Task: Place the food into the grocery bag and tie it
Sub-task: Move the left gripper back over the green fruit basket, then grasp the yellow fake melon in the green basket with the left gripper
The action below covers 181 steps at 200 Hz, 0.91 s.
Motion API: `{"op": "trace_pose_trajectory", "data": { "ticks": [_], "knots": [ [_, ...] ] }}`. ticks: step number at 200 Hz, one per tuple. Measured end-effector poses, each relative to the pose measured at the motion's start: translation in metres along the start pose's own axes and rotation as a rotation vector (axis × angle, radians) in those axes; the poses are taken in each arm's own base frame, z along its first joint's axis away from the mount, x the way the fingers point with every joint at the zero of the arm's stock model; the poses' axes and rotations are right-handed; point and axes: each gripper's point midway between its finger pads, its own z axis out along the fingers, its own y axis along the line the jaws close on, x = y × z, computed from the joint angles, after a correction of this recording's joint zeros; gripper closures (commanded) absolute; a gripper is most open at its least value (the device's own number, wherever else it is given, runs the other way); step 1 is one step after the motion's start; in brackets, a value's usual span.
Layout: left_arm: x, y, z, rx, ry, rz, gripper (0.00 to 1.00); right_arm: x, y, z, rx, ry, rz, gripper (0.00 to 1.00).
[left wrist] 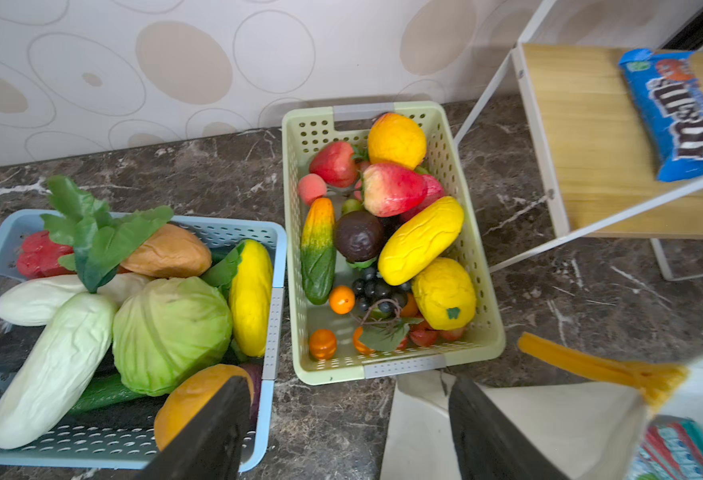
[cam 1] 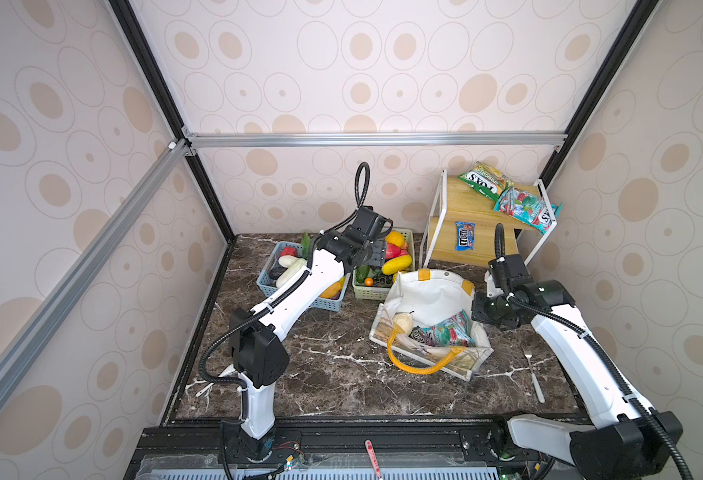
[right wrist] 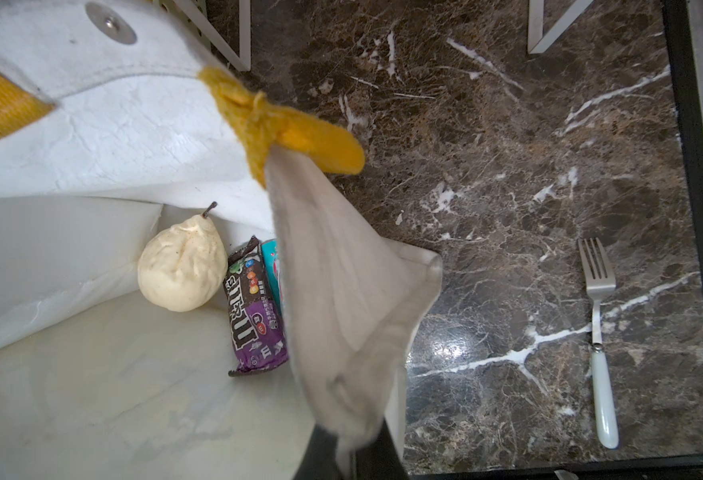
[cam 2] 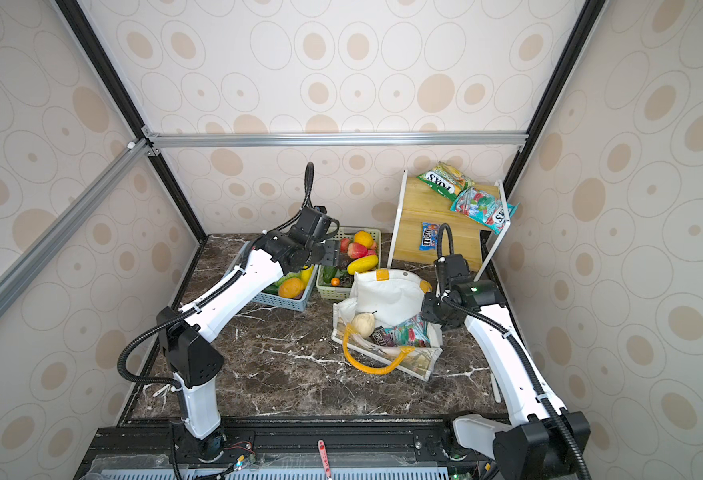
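Left gripper (left wrist: pixel 345 384) hangs open over the green fruit basket (left wrist: pixel 293 266); right gripper (right wrist: pixel 350 453) is clamped on the white grocery bag (right wrist: pixel 92 137)'s side wall

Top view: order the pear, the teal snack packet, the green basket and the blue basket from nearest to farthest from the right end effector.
Measured from the right end effector, in a top view:
1. teal snack packet, inside the grocery bag, right beside the end effector.
2. pear, further left inside the bag.
3. green basket, beyond the bag, at the back left.
4. blue basket, farthest left.
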Motion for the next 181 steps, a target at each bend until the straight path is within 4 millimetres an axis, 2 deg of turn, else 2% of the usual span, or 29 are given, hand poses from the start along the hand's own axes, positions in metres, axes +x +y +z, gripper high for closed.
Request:
{"op": "trace_pose_trajectory", "data": {
  "ticks": [28, 67, 87, 131, 181],
  "knots": [
    [0.01, 0.007, 0.012, -0.01, 0.024, -0.004, 0.24, 0.0, 0.001, 0.002, -0.007, -0.002, 0.0, 0.91],
    [0.007, 0.004, 0.023, 0.022, 0.026, -0.019, 0.24, 0.002, 0.002, 0.003, -0.016, -0.006, -0.001, 0.91],
    [0.012, 0.001, 0.038, 0.031, 0.042, -0.02, 0.24, 0.002, 0.003, 0.002, -0.023, -0.008, -0.003, 0.91],
    [0.035, -0.005, 0.084, 0.024, 0.119, -0.006, 0.24, 0.003, 0.004, 0.001, -0.031, -0.005, -0.015, 0.91],
    [0.044, -0.011, 0.116, 0.026, 0.136, -0.006, 0.24, 0.006, 0.008, 0.004, -0.052, 0.017, -0.02, 0.91]
  ]
}}
